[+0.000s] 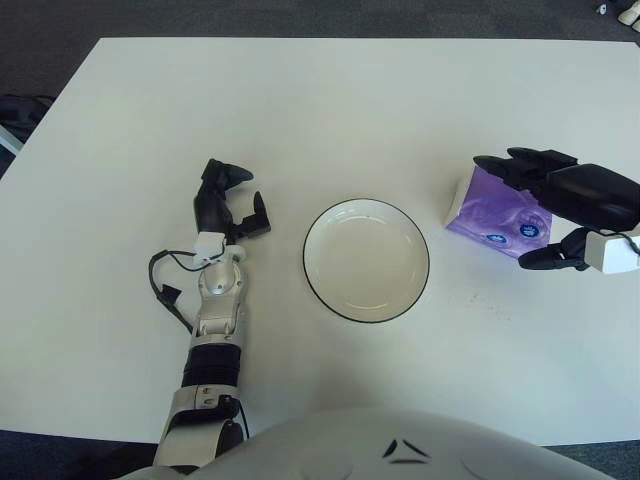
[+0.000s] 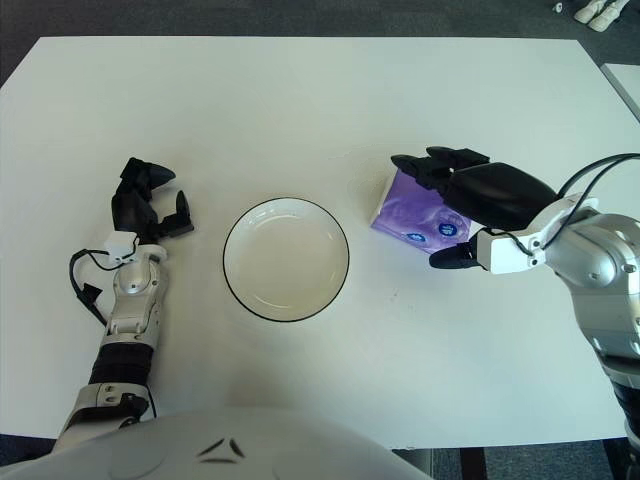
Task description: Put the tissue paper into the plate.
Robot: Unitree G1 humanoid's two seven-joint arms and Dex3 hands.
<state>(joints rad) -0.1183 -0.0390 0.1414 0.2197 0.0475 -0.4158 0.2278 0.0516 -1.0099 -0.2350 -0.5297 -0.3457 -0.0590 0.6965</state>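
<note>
White table (image 1: pixel 330 100): the purple tissue pack (image 1: pixel 495 213) lies near its right edge, right of the empty plate (image 1: pixel 366 260). Light and squashy, best pinched across its sides. The right hand (image 1: pixel 560 205) straddles it, fingers spread, not yet closed. Left hand (image 1: pixel 226 203) idles left of the plate

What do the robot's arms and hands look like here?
Both hands, left hand and right hand, have black three-finger shells. The forearms are silver-white with black joint bands. A thin black cable loops beside the left wrist; another arcs over the right forearm.
</note>
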